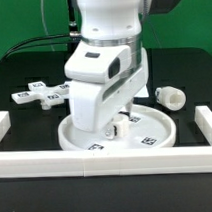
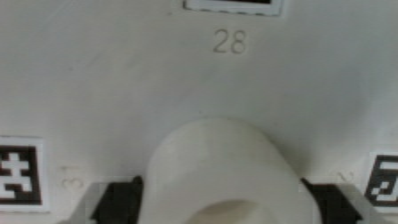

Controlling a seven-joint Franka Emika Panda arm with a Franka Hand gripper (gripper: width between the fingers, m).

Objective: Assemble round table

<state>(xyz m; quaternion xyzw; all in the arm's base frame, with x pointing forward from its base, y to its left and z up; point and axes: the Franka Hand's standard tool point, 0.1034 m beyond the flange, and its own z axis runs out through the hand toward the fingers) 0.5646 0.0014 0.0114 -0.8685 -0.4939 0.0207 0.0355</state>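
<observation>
The large round rimmed disc [image 1: 156,140] lies flat at the front middle of the table, with tags along its near rim. My gripper [image 1: 115,122] reaches straight down over the disc's centre. In the wrist view the gripper [image 2: 224,205] is shut on the disc's central hub, a white rounded cylinder rising from the disc's face [image 2: 107,80]. One dark finger [image 2: 121,200] presses on each side of it. The cross-shaped base [image 1: 41,94] lies apart on the table at the exterior view's left.
A short white cylindrical piece [image 1: 171,95] lies on its side at the exterior view's right, behind the disc. White border rails run along the front [image 1: 106,159], the left [image 1: 1,124] and the right [image 1: 208,120].
</observation>
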